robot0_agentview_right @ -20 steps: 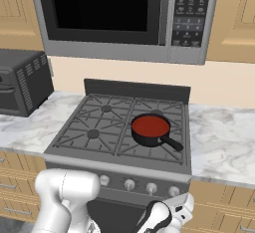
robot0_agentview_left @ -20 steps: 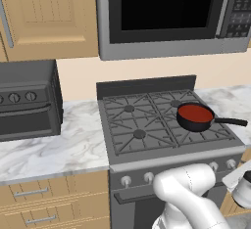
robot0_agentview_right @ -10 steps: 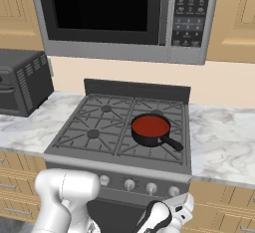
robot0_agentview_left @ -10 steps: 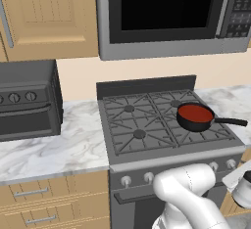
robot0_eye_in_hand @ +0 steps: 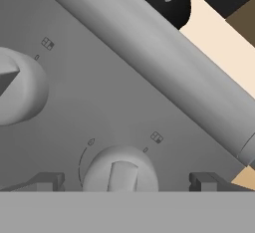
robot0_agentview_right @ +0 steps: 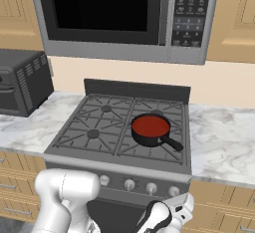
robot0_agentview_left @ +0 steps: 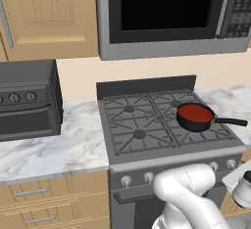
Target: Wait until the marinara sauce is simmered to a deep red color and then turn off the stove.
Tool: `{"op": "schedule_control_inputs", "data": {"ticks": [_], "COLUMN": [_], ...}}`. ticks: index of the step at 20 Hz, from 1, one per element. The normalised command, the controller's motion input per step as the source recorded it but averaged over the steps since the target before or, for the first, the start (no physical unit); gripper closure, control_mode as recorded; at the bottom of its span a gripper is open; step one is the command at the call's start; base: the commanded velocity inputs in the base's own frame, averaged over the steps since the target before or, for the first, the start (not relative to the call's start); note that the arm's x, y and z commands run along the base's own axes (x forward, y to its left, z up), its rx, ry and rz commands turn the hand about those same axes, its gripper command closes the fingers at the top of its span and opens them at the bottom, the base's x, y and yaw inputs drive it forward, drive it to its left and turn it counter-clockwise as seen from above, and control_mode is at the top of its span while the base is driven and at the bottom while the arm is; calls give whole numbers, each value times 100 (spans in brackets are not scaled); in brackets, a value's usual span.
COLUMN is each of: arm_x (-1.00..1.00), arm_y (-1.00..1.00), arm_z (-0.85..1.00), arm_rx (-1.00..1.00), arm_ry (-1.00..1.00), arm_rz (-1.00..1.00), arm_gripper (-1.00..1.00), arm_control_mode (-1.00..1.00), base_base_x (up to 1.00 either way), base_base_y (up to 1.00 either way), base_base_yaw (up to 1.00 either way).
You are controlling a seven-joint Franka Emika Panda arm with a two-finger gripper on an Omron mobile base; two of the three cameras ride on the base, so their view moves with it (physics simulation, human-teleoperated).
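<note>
Item: marinara sauce (robot0_agentview_right: 150, 125), a red disc in a black pan (robot0_agentview_left: 195, 118) on the stove (robot0_agentview_right: 99, 127), over its front right burner. Below it, on the front panel, I have a knob (robot0_eye_in_hand: 119, 170) centred between my gripper (robot0_eye_in_hand: 127, 182) jaws, which stand apart, unclosed. Risk, as I judge it: wrong knob, since the hand view ties knob to burner only by a small icon. Flame indiscernible; gripper cut off at the frame edge.

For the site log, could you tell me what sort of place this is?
A rendered home kitchen, it seems: a gas stove with a pan of marinara sauce, a microwave mounted above, and marble counters over wooden cabinets.
</note>
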Motion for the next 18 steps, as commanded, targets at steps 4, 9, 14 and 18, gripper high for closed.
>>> {"op": "schedule_control_inputs", "data": {"ticks": [4,9,14,18], "arm_x": [0,0,0,0], "arm_y": [0,0,0,0], "arm_z": [0,0,0,0], "arm_rx": [0,0,0,0], "arm_ry": [0,0,0,0], "arm_rz": [0,0,0,0], "arm_gripper": [-100,-100,-100,-100], "arm_control_mode": [-100,-100,-100,-100], "base_base_x": [0,0,0,0], "base_base_y": [0,0,0,0], "base_base_yaw": [0,0,0,0]}}
